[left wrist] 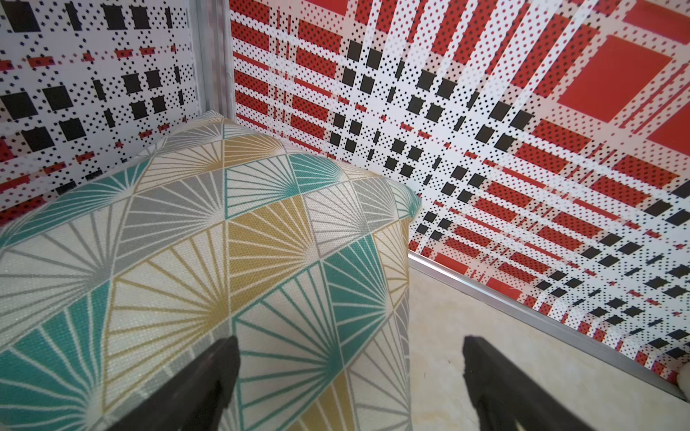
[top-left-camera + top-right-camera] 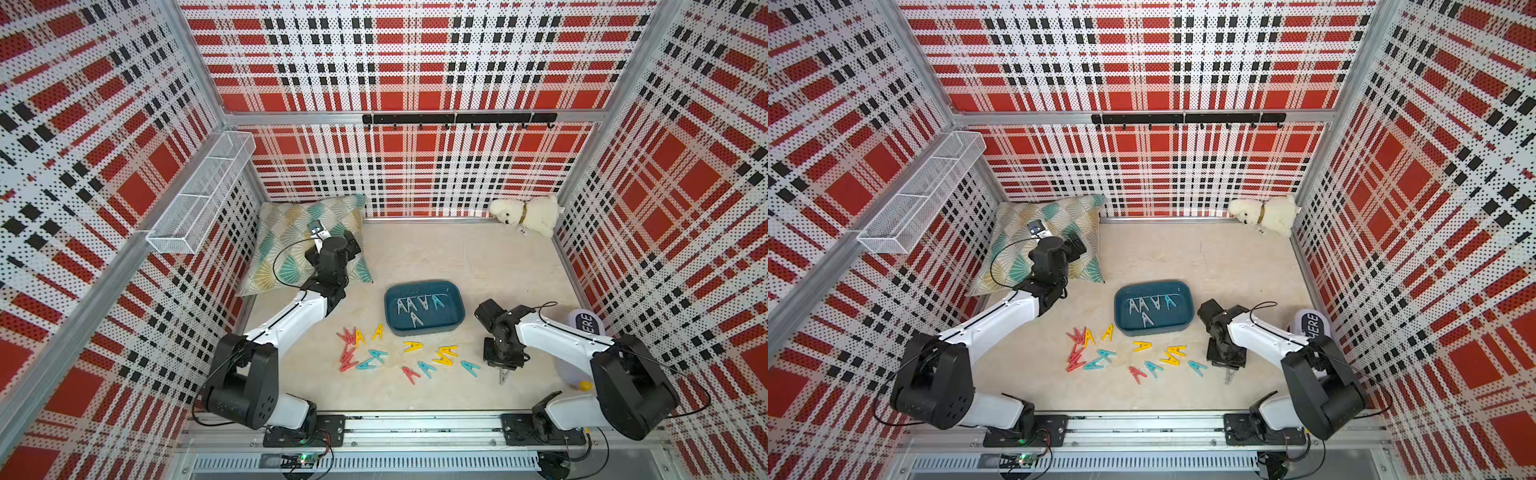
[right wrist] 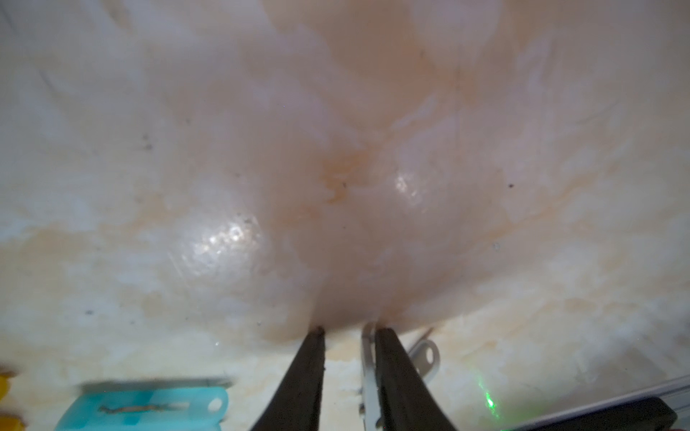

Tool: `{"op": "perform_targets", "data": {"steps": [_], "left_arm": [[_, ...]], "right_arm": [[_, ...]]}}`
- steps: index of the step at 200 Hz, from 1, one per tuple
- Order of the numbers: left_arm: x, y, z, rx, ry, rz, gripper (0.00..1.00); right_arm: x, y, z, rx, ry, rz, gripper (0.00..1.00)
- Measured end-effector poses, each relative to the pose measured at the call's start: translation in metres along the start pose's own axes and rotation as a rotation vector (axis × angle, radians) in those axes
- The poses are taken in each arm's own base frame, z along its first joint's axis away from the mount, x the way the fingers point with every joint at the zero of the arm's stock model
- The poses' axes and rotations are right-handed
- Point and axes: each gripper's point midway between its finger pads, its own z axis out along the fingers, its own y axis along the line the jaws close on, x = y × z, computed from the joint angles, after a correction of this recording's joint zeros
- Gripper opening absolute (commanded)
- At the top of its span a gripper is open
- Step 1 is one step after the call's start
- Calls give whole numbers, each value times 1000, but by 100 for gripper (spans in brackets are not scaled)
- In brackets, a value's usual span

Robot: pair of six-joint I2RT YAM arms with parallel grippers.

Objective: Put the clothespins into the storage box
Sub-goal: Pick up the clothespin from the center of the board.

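Four bystander items are noted: a patterned cushion (image 2: 291, 232) at the back left, a plush dog (image 2: 525, 214) in the back right corner, a wire basket (image 2: 199, 195) on the left wall, a white lettered object (image 2: 584, 324) beside the right arm; the left gripper (image 1: 351, 341) is held wide open over the cushion's edge. The right gripper (image 3: 349, 336) is pointed tips-down at the table near the storage box (image 2: 428, 330); its fingers are narrowly parted; a grey peg (image 3: 367, 373) is seen against one finger, not clamped; a teal peg (image 3: 142, 406) is just beside. Five clothespins (image 2: 401, 306) are laid flat in the box, mid-table, long axes mostly front-to-back; about a dozen loose pegs (image 2: 413, 345) are scattered in front, pointed every way. Beige marbled tabletop (image 2: 457, 257); red plaid perforated walls (image 2: 415, 62).
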Motion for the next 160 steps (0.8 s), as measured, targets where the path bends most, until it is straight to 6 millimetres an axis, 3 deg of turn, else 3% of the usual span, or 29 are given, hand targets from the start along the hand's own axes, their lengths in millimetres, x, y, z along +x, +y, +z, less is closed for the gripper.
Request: {"op": "perform_targets", "data": {"steps": [48,160], "left_arm": [[-11,-1,-6,9,-22,-14,99],[-10,-3,-6,20,-17,-15,99]], "right_arm": [[1,0,0,12,-11,-25,32],[2,1,-1,13,-59,-37,29]]}}
